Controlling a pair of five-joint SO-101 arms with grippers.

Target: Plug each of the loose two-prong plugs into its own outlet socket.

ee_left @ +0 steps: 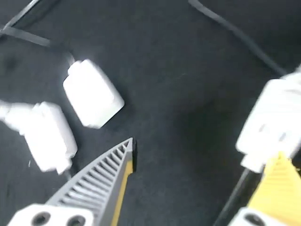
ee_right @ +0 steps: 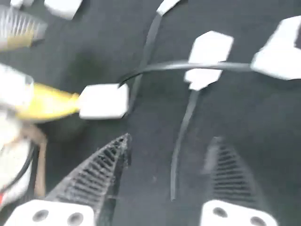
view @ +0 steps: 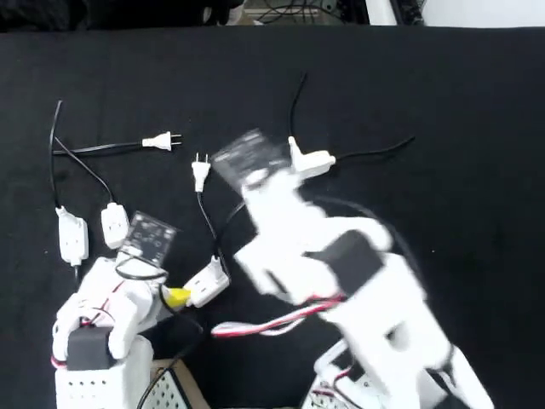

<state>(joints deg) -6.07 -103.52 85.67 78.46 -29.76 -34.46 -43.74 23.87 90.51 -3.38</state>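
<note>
Table: black table [view: 443, 102], with both arms at its 6 o'clock edge and the cabled parts spread from 9 o'clock to 12 o'clock.
Right arm: white right arm [view: 358, 281], reaching from 5 o'clock toward the table's middle. Its wrist end sits between the middle plug [view: 200, 170] and the L-shaped piece [view: 308, 160].
Left arm: white left arm [view: 102, 315] at 7 o'clock, pointing toward 1 o'clock.
Right gripper: right gripper [ee_right: 169, 143], jaws spread wide and gripping nothing. A black cable lies on the table beneath the gap.
Left gripper: left gripper [ee_left: 204, 150], jaws released and well apart, nothing clamped. Its yellow finger [ee_left: 280, 183] touches the near socket [ee_left: 273, 117].
Near socket: white block flat on the table, at 3 o'clock of the left arm's tip.
Side sockets: outer socket [view: 72, 234] and inner socket [view: 114, 223], side by side near the table's 9 o'clock, at 11 o'clock of the left arm, each on a black cable.
L-shaped piece: white, at 3 o'clock of the right arm's wrist end, with cables leaving toward 12 and 3 o'clock. Whether it is a plug seated in a socket cannot be told.
Middle plug: loose, prongs toward 12 o'clock, cable trailing toward 6 o'clock to the near socket.
Far plug: far plug [view: 162, 141], loose, at 10 o'clock of the middle plug, prongs toward 3 o'clock, cable running off toward 9 o'clock.
</note>
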